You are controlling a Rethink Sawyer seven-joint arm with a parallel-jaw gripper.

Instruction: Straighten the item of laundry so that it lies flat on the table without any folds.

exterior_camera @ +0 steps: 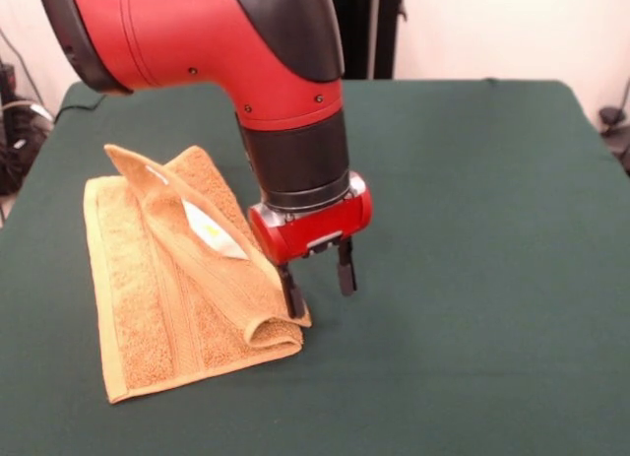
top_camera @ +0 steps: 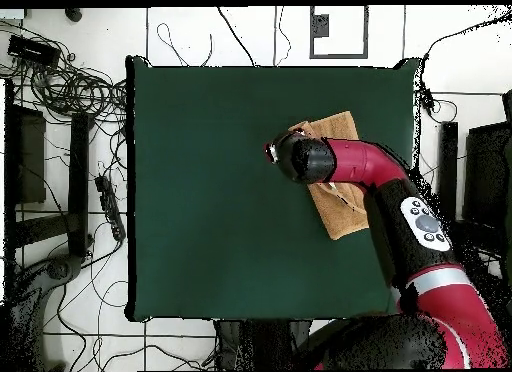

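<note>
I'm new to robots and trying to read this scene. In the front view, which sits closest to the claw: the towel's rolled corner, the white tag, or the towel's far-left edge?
From the gripper:
1. Rolled corner of the towel, right at the left fingertip.
2. White tag, up and left, on the raised fold.
3. Far-left edge, lying flat on the table.

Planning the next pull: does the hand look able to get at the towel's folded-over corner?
Probably yes: the hand is open and already down at the towel's folded corner, one finger against the fold, with nothing between them.
</note>
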